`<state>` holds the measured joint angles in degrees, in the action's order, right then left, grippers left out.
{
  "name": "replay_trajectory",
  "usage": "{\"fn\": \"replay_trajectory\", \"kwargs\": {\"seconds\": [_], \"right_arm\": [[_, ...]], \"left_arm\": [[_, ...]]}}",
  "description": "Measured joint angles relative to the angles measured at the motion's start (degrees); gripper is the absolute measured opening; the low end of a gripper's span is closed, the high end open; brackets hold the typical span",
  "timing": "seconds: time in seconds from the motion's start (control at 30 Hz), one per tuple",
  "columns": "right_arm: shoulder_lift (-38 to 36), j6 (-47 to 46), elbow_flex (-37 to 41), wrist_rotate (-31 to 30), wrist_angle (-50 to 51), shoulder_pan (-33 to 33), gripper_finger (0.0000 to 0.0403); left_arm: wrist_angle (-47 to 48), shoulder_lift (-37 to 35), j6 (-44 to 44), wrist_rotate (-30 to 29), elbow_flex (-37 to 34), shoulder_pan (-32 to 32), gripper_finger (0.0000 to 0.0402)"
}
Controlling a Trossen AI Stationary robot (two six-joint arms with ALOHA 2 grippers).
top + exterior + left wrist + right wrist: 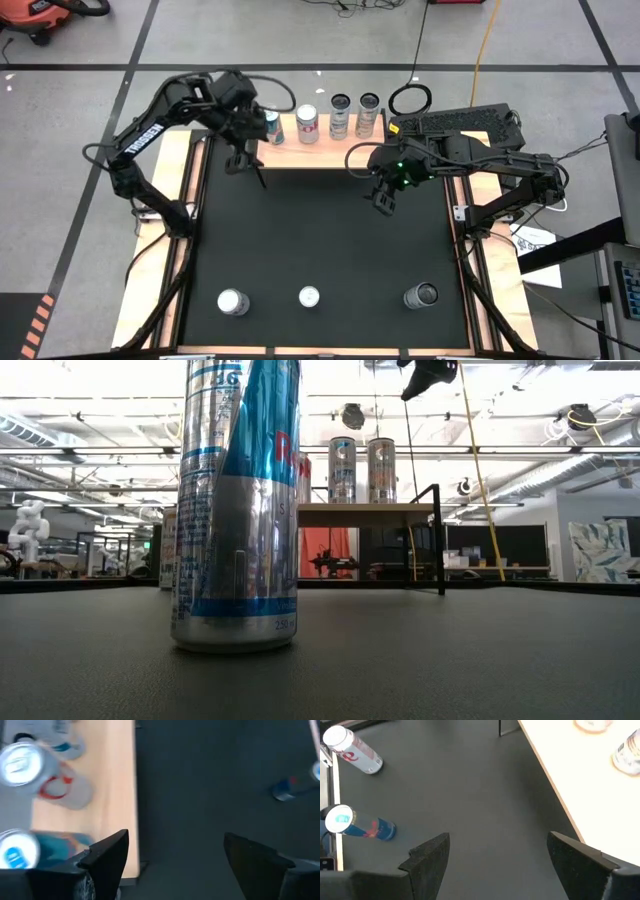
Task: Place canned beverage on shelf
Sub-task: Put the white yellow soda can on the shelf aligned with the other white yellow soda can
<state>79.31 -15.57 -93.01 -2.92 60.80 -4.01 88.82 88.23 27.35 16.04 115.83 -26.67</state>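
Observation:
The shelf [325, 150], pale wood top on thin black legs, stands at the table's far edge. Several cans stand upright on it, among them a teal one [272, 126] at its left end and a red-and-white one [307, 123]. My left gripper [245, 160] is open and empty, just in front of the shelf's left end; its wrist view shows the shelf top [110, 795] and two cans [20, 762]. My right gripper [385, 195] is open and empty above the black mat, in front of the shelf's right end. Three cans stand along the near edge [309, 296].
The near cans stand at the left [233, 301], middle and right [421, 295] of the black mat [320, 240]. The middle one fills the low view's left [235, 510], with the shelf [370, 513] behind it. A keyboard [455, 122] and a cable ring [410, 98] lie to the right of the shelf.

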Motion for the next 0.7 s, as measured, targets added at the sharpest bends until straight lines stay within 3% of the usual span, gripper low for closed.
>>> {"fn": "replay_trajectory", "kwargs": {"seconds": [0.7], "right_arm": [[0.0, -3.16, 0.0, 1.8, -18.55, -0.01, 0.0315]], "left_arm": [[1.22, -2.22, -10.5, -2.77, 0.0, 15.23, 0.0322]]}}
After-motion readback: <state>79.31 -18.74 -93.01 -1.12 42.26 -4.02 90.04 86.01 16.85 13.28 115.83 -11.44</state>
